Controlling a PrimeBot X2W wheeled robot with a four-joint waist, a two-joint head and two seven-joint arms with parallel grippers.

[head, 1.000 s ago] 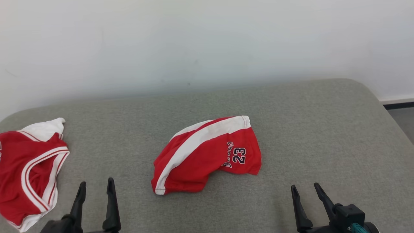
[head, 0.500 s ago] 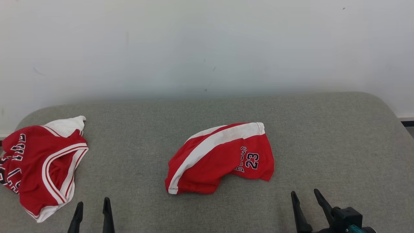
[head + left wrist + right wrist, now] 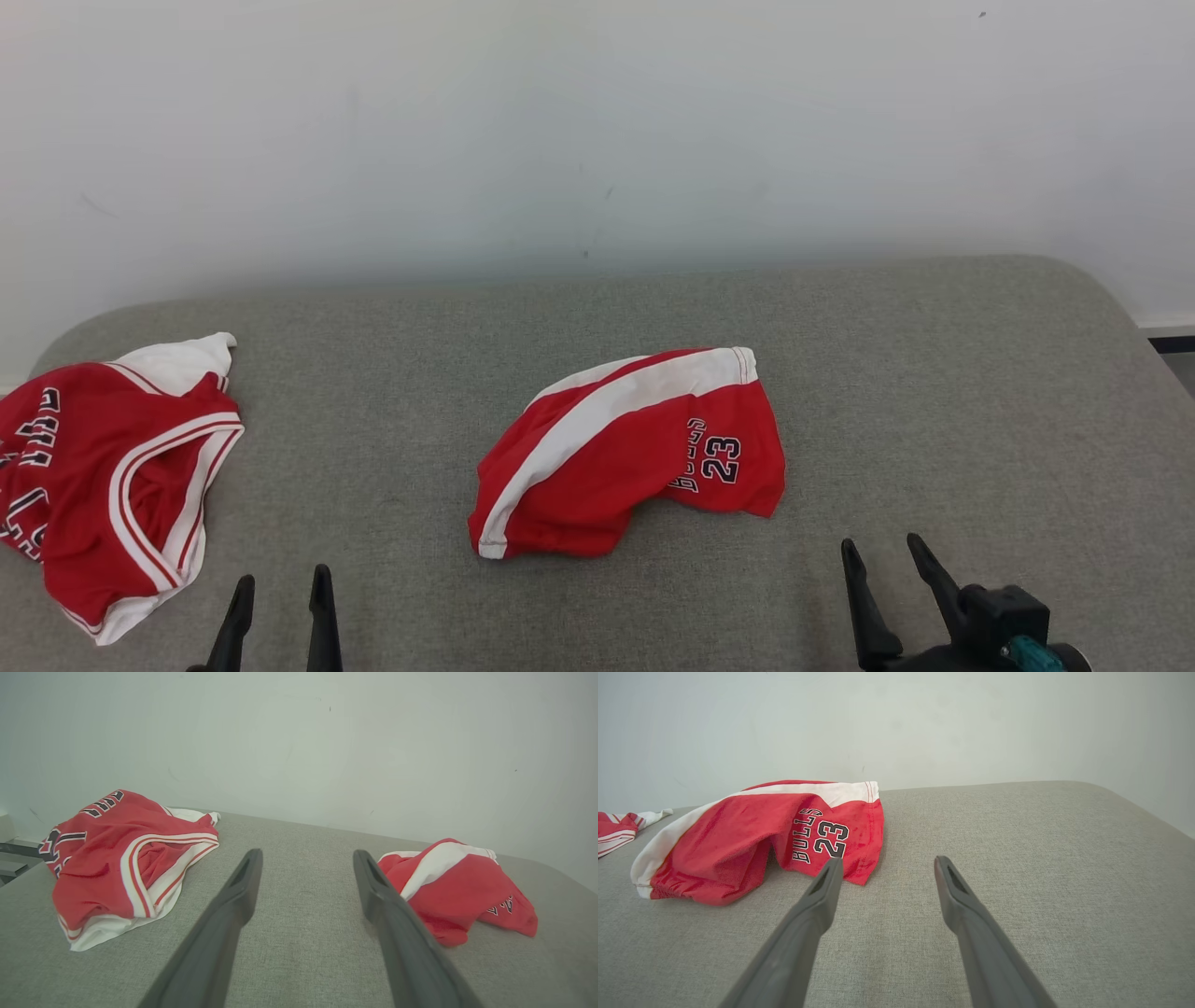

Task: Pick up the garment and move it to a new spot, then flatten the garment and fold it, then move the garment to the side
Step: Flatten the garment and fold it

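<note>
Bulls shorts (image 3: 607, 457) lie far-left of right gripper (image 3: 880, 543), nearer than left gripper (image 3: 283, 575); both spread, empty.

You have a left gripper (image 3: 283, 574) and a right gripper (image 3: 878, 541), each with two long, matte dark fingers (image 3: 971, 933) that taper to narrow tips with a slim slot recessed near the end, and the right one carries a blocky black housing (image 3: 1004, 616) with a small teal fitting (image 3: 1027, 653).
</note>
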